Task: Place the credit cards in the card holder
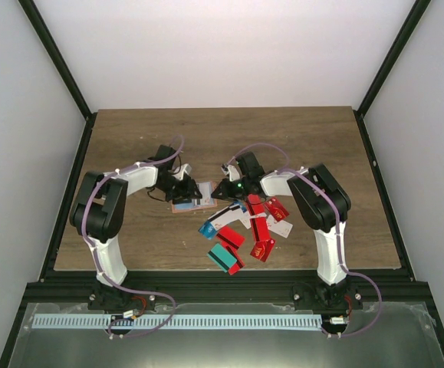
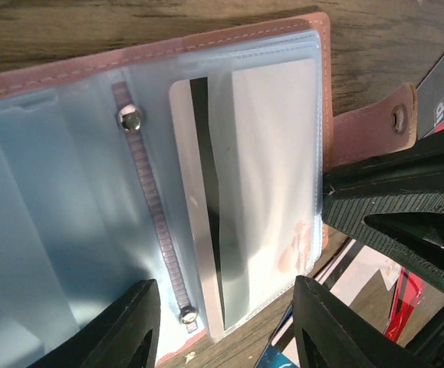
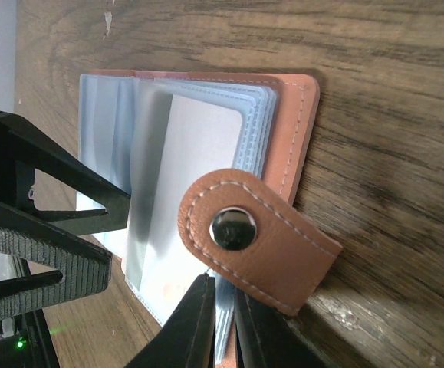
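The salmon-brown card holder (image 1: 193, 198) lies open on the table between my two grippers, its clear plastic sleeves (image 2: 237, 153) fanned out. A white card with a black stripe (image 2: 206, 207) sits in one sleeve. My left gripper (image 2: 225, 330) is open, its fingers to either side of that sleeve's lower end. My right gripper (image 3: 233, 330) is shut on the edge of the sleeves (image 3: 183, 192), just beside the holder's snap strap (image 3: 252, 238). Several loose credit cards (image 1: 248, 226), mostly red with some white, blue and teal, lie in front of the right gripper (image 1: 223, 190).
The left gripper (image 1: 177, 186) and the right one are only a few centimetres apart over the holder. The right gripper's black fingers (image 2: 390, 215) show at the right of the left wrist view. The wood table (image 1: 298, 146) has a black frame around it.
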Tool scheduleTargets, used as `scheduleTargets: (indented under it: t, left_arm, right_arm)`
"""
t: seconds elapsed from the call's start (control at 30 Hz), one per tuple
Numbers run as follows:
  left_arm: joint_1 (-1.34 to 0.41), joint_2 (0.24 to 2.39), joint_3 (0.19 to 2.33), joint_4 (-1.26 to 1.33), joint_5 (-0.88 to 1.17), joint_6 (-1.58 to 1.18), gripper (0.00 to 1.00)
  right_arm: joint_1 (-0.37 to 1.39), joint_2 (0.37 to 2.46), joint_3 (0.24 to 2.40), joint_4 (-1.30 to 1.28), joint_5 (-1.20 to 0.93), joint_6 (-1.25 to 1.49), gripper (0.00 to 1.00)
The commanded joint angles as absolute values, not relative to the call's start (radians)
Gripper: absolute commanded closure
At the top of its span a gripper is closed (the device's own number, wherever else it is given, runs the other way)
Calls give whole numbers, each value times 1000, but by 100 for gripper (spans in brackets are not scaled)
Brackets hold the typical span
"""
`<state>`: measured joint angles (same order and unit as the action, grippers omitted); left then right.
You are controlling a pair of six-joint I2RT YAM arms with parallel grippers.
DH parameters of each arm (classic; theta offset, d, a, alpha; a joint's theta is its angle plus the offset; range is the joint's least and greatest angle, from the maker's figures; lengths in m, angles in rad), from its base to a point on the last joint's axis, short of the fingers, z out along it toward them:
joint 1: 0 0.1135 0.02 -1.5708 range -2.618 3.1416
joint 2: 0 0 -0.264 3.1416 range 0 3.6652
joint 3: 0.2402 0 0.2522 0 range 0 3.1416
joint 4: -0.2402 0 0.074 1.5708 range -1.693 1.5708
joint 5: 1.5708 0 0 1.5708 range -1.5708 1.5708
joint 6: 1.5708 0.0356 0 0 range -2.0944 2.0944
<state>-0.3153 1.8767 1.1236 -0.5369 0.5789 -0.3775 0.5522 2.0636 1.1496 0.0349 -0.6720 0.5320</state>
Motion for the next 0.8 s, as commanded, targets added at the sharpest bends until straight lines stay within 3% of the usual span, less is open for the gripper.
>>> scheduleTargets:
  t: [0.0,0.77]
  left_arm:
    - [-329,1869,1127,-569,536,-378,50]
    - [-411,1841,1189,-607,431,-414,53]
  right_arm:
    - [549,2046,1141,28,-625,518,89]
    - [552,1967,1122,7,-630,511,89]
